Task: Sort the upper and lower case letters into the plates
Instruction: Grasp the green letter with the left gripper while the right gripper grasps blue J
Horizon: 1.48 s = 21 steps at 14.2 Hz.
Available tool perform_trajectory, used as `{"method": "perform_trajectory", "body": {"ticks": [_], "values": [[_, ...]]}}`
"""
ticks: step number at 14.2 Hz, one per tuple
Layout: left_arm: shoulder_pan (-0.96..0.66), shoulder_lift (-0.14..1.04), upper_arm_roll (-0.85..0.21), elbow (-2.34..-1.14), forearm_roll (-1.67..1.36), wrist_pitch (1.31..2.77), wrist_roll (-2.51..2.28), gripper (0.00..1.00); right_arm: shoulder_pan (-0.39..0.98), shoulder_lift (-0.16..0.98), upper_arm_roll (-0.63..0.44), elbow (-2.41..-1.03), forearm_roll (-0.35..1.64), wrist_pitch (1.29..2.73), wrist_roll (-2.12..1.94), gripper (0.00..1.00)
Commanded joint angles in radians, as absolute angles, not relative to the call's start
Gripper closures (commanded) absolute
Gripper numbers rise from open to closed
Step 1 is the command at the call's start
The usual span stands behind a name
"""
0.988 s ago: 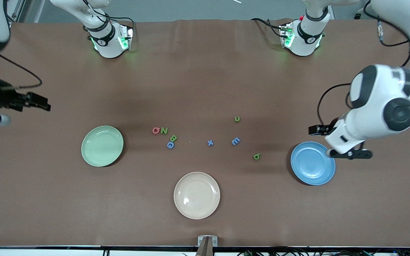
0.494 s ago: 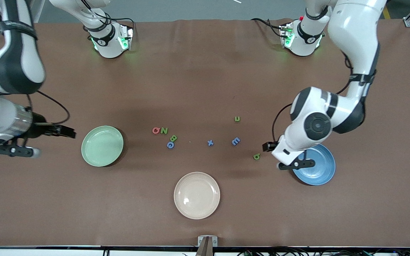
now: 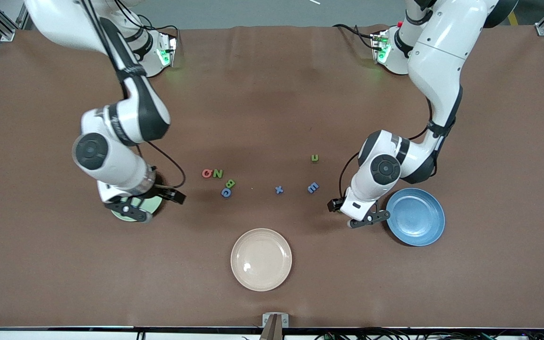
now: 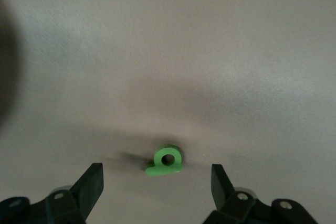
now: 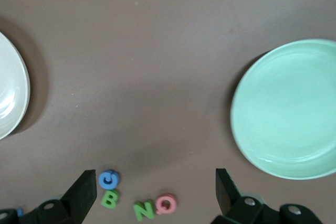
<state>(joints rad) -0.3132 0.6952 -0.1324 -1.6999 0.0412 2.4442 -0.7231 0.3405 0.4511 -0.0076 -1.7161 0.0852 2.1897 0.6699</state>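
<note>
- Brown surface [image 3: 272, 94], letters loose mid-table, none plated.
- Left gripper [image 4: 156, 182] over green lowercase letter [image 4: 166, 161], beside blue plate [image 3: 416, 217], fingers spread; next: descend, pinch.
- Right gripper [image 5: 155, 190] over green plate [image 5: 289, 111] edge, fingers released.

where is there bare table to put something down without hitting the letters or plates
Bare cloth runs from the arm bases down to the green u, and between the cream plate and the blue plate. It is crowded around the Q, N, B, C cluster beside the right gripper, and where the open left gripper brackets the green letter.
</note>
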Motion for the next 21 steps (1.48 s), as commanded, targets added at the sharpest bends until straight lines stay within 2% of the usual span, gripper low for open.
{"method": "perform_trajectory", "body": {"ticks": [1,5,13,17,21], "values": [[-0.344,0.696,-0.120,-1.701,0.044,2.462,-0.802,0.20,0.391,0.504,-0.018,-1.717,0.094,2.264,0.738,0.00],[-0.360,0.722,-0.114,-1.701,0.046,2.474,-0.808,0.31,0.460,0.597,-0.020,-1.718,0.091,2.367,0.807,0.01],[-0.371,0.730,-0.097,-1.698,0.173,2.473,-0.868,0.40,0.521,0.687,-0.020,-1.718,0.087,2.461,0.876,0.07],[-0.370,0.732,-0.097,-1.700,0.169,2.473,-0.873,0.62,0.548,0.703,-0.020,-1.718,0.086,2.462,0.907,0.13],[-0.359,0.723,-0.097,-1.697,0.164,2.471,-0.871,0.94,0.551,0.716,-0.020,-1.717,0.084,2.480,0.907,0.26]]}}
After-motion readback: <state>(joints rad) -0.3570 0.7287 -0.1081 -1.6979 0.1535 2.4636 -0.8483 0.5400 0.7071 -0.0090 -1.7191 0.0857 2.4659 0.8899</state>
